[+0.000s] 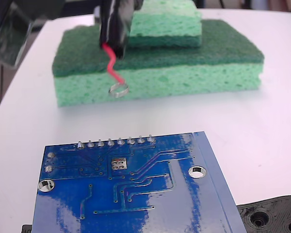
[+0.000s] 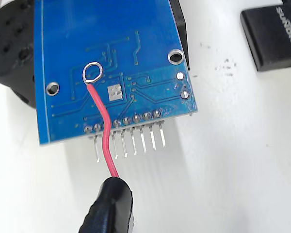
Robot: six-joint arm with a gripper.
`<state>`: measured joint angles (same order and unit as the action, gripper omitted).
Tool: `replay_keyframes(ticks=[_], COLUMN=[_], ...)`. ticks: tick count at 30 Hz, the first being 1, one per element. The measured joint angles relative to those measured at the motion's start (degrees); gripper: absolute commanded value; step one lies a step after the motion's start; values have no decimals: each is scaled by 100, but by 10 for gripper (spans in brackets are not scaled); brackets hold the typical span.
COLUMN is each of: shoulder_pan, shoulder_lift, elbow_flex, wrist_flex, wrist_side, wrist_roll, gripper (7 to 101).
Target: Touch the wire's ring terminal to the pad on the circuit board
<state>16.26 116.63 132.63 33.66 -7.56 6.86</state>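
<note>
fixed view gave you the clearest read on height: the ring terminal [image 1: 118, 89] hung in the air in front of the green sponges [image 1: 184, 77], well above the white table [image 1: 262, 126] and apart from the circuit board [image 1: 136, 194] lying flat nearer the camera. the red wire [image 1: 111, 65] ran wavy up from the ring into a black sleeve [image 1: 114, 29], and that sleeve and a dark part at the upper left were all you could see of the gripper [image 1: 114, 19] end; whether its fingers were spread or pinching the wire, you could not tell from either picture.

the pad [image 1: 118, 163] sat on the blue board just below the row of solder bumps [image 1: 115, 142], bare, with nothing touching it.

wrist view showed you the ring [image 2: 92, 72] lined up over the board [image 2: 87, 39], left of and a little above the pad [image 2: 115, 91] as pictured, not over it. the wire [image 2: 104, 131] crossed the solder bumps [image 2: 121, 122] and the header pins [image 2: 136, 143] on its way back to the sleeve [image 2: 109, 206].

no container held anything in these pictures. for writing, you had one readable mark: a black block [image 2: 274, 34] at the upper right of the wrist view carried white letters that looked like "sundisk", though the first letters were cut by the edge. a black plastic piece with holes [image 1: 276, 216] lay beside the board's right corner in the fixed view.
</note>
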Motion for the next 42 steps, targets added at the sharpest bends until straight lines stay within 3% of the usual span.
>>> replay_keyframes(ticks=[20, 28, 42], shoulder_pan=[-475, -633, -967], shoulder_lift=[1916, 4403, 5713], elbow_flex=[1327, 2452, 3472], wrist_flex=[202, 729, 1107], wrist_side=[-396, -659, -448], wrist_roll=[-448, -483, -633], gripper=[1003, 1003, 1003])
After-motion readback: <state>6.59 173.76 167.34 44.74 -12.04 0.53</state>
